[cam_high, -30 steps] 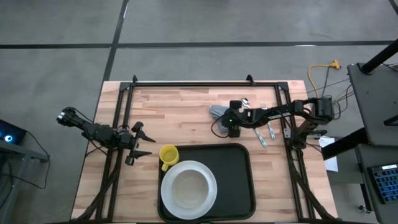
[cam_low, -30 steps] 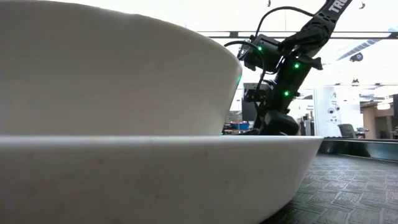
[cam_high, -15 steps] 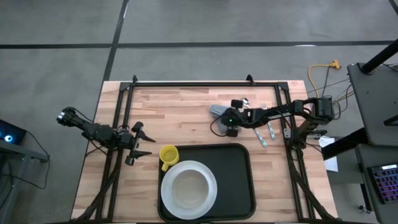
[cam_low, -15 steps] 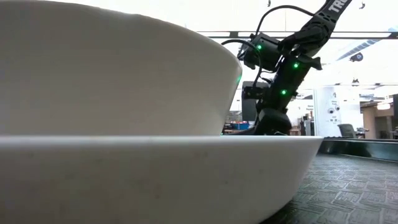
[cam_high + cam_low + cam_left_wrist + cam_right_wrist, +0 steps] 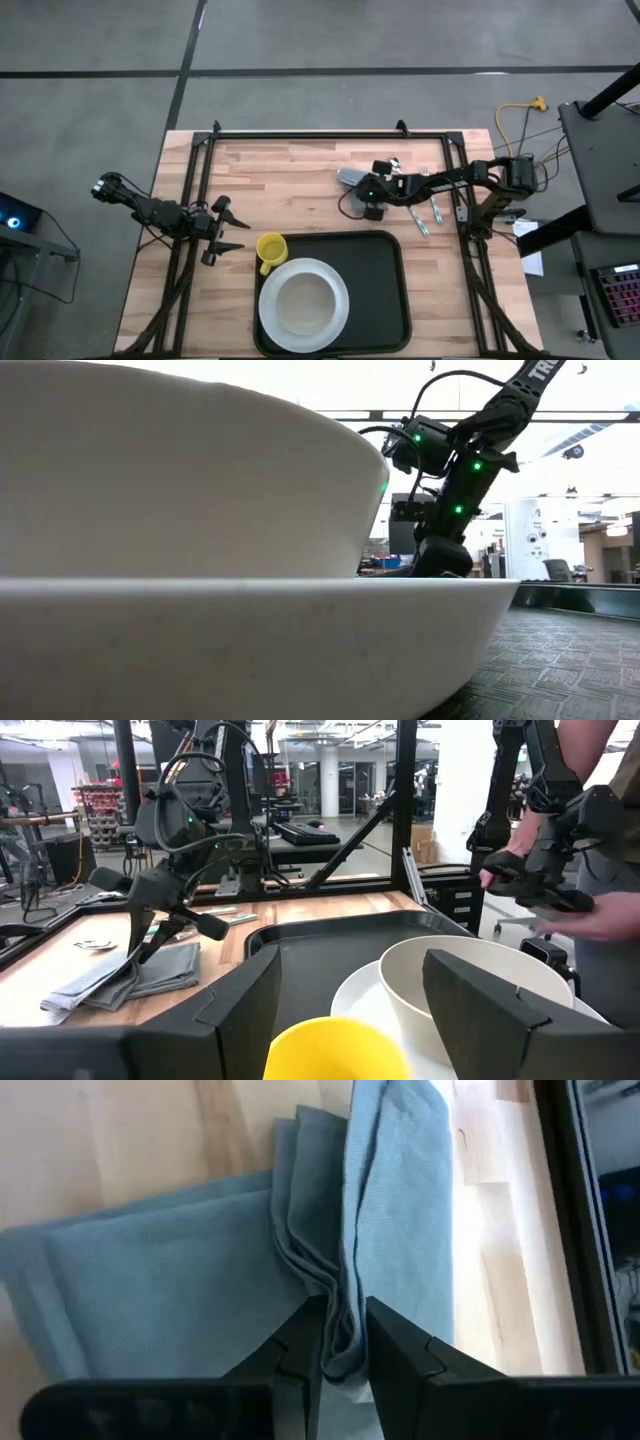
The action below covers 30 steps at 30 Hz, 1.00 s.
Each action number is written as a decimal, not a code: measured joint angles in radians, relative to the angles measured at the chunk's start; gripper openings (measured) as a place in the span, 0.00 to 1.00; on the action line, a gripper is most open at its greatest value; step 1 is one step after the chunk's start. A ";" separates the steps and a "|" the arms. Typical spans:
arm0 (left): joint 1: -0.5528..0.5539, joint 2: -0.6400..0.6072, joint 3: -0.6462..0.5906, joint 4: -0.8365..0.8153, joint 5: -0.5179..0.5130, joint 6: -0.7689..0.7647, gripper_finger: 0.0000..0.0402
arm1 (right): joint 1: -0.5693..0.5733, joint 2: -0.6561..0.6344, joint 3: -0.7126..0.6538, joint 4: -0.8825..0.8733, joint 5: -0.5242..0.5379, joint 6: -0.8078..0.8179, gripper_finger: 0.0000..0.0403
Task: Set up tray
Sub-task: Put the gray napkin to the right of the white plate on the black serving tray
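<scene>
Tray [image 5: 380,285] placement: it lies flat on the near half of the table [image 5: 300,170], with the white plate [image 5: 303,297] and bowl [image 5: 470,985] occupying its left portion and the yellow cup [image 5: 270,249] standing at the tray's far-left corner, partly over the rim. Beyond the tray's far edge lies a folded grey-blue cloth napkin [image 5: 180,1290], and to the right of that, cutlery [image 5: 425,215] rests on the wood. The right gripper [image 5: 335,1340] is down on the napkin with its fingers nearly together, pinching a raised fold of the fabric. The left gripper [image 5: 222,232] waits left of the tray beside the cup, fingers spread apart and empty. Step in hand, as judged: picking up the napkin for transfer to the tray. The next move calls for a secure pinch, a lift clear of the table, then travel toward the tray's bare right portion, without snagging the rim.
</scene>
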<state>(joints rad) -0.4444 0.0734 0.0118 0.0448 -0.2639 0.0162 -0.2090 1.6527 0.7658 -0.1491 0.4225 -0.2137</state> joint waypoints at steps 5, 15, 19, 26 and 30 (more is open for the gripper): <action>0.000 0.000 0.000 0.000 0.000 0.000 0.56 | -0.002 0.014 -0.001 -0.001 -0.002 -0.028 0.15; 0.000 0.000 0.000 0.000 0.000 0.000 0.56 | -0.001 0.014 -0.001 -0.006 -0.023 -0.019 0.11; 0.000 0.000 0.000 0.000 0.000 0.000 0.56 | -0.002 0.004 0.020 -0.059 -0.075 0.052 0.04; 0.000 0.000 0.000 0.000 0.000 0.000 0.56 | -0.011 -0.067 0.067 -0.083 -0.144 0.190 0.03; 0.000 0.000 0.000 0.000 0.000 0.000 0.56 | -0.032 -0.137 0.085 -0.088 -0.233 0.246 0.02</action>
<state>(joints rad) -0.4443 0.0736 0.0120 0.0451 -0.2639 0.0162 -0.2407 1.5155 0.8506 -0.2375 0.1894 0.0327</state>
